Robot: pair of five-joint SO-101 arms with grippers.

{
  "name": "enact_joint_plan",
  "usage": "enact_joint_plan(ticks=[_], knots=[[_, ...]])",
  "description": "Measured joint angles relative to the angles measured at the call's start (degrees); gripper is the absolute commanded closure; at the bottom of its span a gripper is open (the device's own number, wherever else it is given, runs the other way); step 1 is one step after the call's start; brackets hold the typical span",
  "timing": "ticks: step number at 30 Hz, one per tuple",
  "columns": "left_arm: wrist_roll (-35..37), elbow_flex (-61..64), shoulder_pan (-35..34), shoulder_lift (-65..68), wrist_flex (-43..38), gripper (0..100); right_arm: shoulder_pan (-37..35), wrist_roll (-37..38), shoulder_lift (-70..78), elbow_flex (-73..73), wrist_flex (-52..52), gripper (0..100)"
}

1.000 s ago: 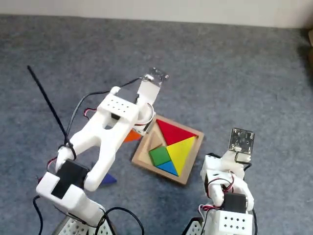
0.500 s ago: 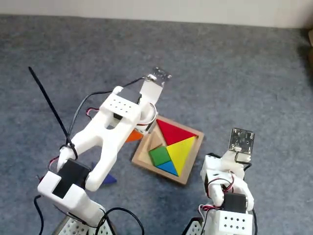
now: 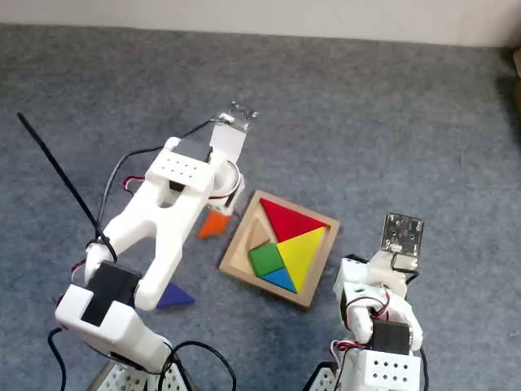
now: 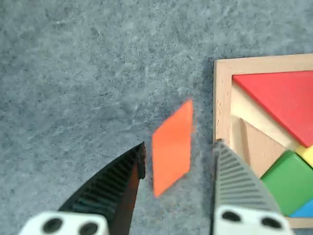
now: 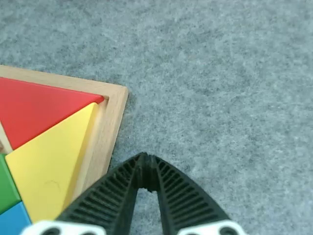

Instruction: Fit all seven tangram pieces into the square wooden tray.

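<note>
Ideally the left gripper [image 4: 179, 146], wide open and empty over the orange parallelogram [image 4: 171, 152] just left of the tray [image 4: 222, 103], should descend squarely before closing

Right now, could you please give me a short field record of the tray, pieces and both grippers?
Tray: square wooden tray on grey carpet
In tray: red piece, yellow piece, green piece, blue piece
Outside: orange piece beside the tray; dark blue piece farther from it
Left gripper: jaws open, orange piece between them
Right gripper: jaws shut, over carpet by a tray corner
</note>
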Motion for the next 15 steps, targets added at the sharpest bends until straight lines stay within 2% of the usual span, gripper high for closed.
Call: enact_joint_plan(ticks=[9,15], knots=[[0.0,-5.19,-2.2,0.0,5.54,79,0.0,0.0,0.0,0.0,0.0,99.5],[0.0,-3.16,-1.58,1.49,4.84,79,0.0,0.0,0.0,0.0,0.0,99.5]])
